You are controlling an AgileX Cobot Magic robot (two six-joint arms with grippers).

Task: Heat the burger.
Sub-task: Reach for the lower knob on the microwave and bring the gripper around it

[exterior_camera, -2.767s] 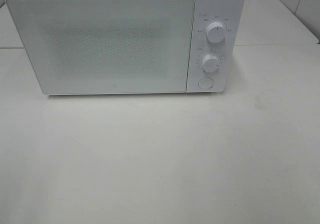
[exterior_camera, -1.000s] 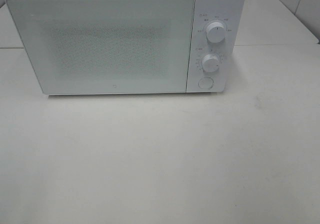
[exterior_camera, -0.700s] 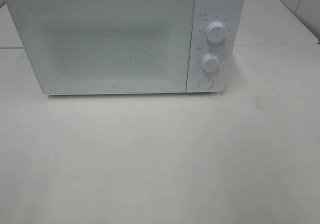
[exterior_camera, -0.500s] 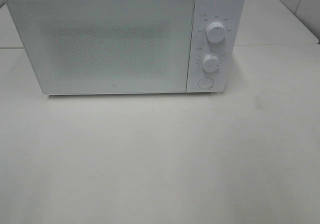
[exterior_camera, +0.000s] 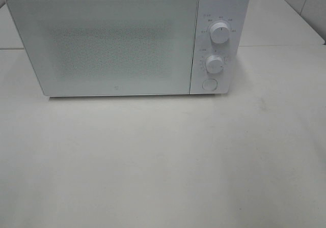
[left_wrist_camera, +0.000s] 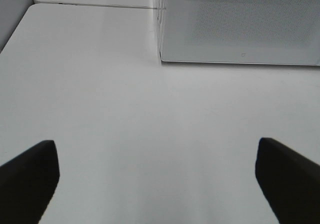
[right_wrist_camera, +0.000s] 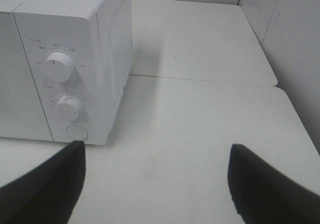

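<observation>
Your left gripper is spread to its widest with nothing between its dark fingers. Your right gripper is also wide apart and empty above the white table. The microwave fills the upper left of the overhead frame with its door closed, and you cannot tell where the burger is.

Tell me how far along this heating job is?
Done: nothing that shows. The white box-shaped microwave oven has its door shut, and no burger is visible through its frosted front or on the pale table. In hand: nothing; the left end effector and right end effector are both open and empty. Left: apparently everything, unless the burger sits hidden inside.
</observation>
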